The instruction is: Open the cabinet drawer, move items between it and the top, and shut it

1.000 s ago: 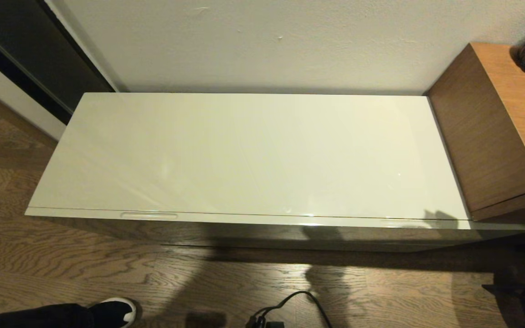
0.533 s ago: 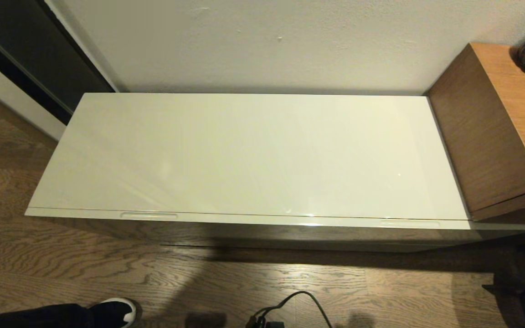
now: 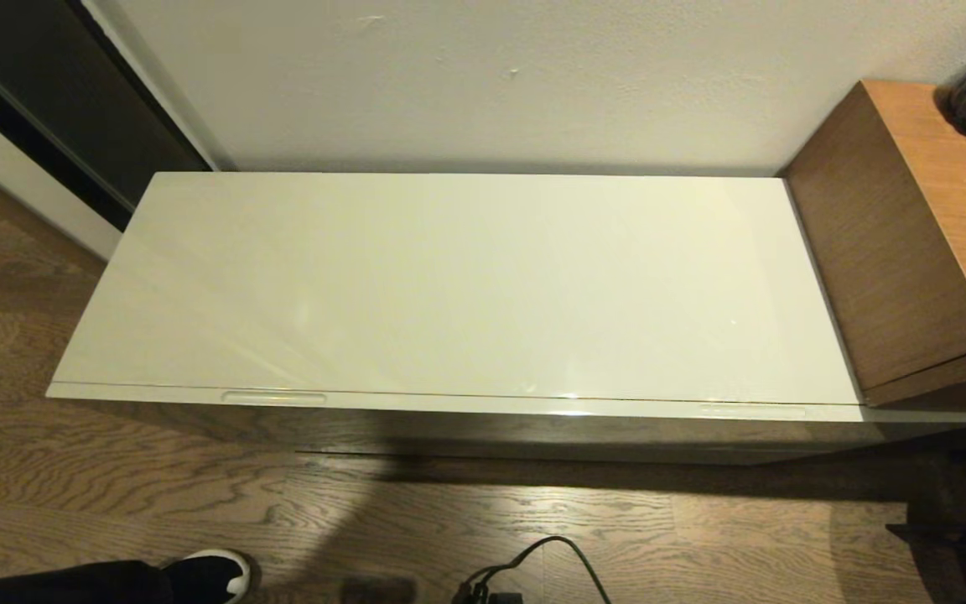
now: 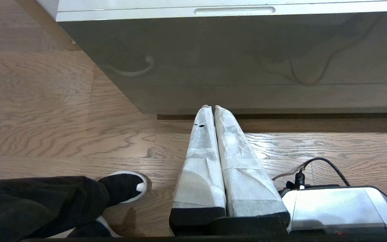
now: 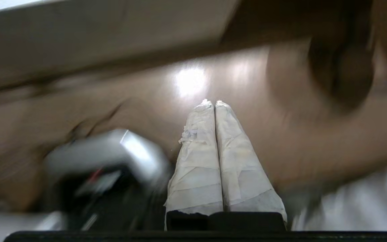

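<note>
Wood-grain floor (image 3: 114, 478) and pale wall frame the long glossy cream-white cabinet top (image 3: 466, 285), mid-frame.

The cream cabinet drawer (image 3: 483, 404) sits pushed in along the cabinet's lower edge, handle slot (image 4: 234, 10) visible. Left gripper (image 4: 211, 107) and right gripper (image 5: 211, 102) hang low over the floor, wrapped fingers pressed together, grasping nothing.
</note>
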Motion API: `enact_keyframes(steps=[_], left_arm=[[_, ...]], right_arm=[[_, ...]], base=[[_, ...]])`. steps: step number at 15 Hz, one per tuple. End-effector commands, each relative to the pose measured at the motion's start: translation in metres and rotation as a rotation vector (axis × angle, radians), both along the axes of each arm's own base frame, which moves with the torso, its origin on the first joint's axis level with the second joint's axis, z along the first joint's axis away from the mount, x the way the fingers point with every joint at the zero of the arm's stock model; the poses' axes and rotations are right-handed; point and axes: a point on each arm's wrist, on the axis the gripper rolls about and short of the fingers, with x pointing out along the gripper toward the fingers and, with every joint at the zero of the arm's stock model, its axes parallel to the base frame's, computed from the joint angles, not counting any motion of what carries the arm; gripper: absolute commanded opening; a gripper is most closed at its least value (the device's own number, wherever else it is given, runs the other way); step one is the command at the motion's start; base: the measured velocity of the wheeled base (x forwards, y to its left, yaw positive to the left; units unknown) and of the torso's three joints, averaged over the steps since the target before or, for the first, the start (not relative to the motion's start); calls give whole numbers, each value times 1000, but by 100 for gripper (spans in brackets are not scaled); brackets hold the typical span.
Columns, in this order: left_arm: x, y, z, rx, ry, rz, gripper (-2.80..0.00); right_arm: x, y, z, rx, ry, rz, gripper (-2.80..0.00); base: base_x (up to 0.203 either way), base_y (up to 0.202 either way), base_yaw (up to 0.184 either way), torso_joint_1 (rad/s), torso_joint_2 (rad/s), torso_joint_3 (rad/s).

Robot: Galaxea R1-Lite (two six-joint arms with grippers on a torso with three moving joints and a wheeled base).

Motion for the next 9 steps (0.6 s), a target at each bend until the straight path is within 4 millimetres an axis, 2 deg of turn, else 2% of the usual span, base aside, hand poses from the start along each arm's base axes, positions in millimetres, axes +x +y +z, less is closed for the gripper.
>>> enact_keyframes(steps=[1, 4, 6, 9], left_arm=[[0, 0, 0, 1, 0, 0, -280], [0, 0, 0, 1, 2, 0, -280], [0, 0, 0, 1, 0, 0, -280], [0, 0, 0, 1, 2, 0, -280]], right_arm=[[26, 1, -29, -120, -408, -6, -280], [54, 2, -57, -226, -501, 24, -280], [62, 5, -75, -229, -467, 157, -280], [72, 7, -104, -207, -382, 238, -280]], base=[[0, 0, 0, 0, 0, 0], [0, 0, 0, 0, 0, 0], [0, 0, 0, 0, 0, 0], [0, 0, 0, 0, 0, 0]])
